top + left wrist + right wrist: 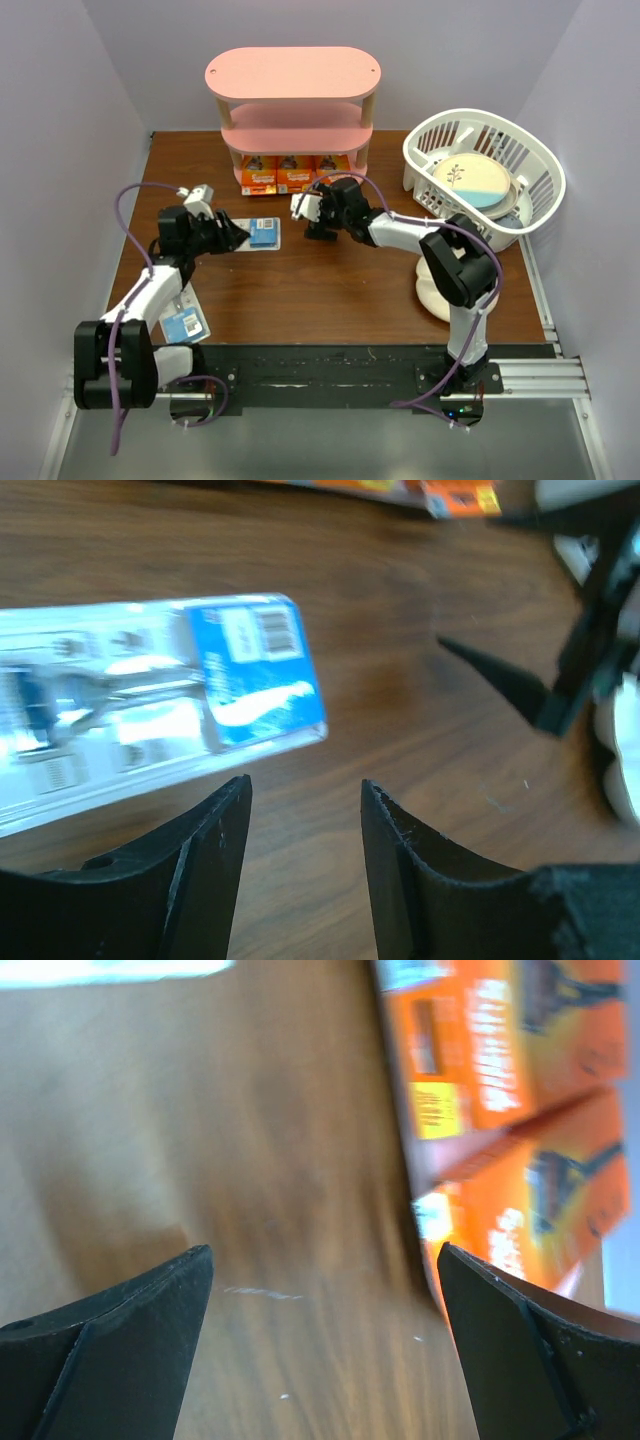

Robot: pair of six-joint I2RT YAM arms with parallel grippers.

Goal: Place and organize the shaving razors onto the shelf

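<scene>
Left pincer (305, 790) hovers just beside blue-white razor pack (150, 700).

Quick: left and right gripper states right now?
Left gripper: open, empty, near the white-and-blue razor blister pack.
Right gripper: wide open, empty.

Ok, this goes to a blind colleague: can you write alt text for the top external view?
A pink three-tier shelf stands at the back of a table, three orange razor packs lined along its bottom tier. The left gripper is beside a blue-and-white blister pack; a white basket holding a plate stands at the right.
</scene>
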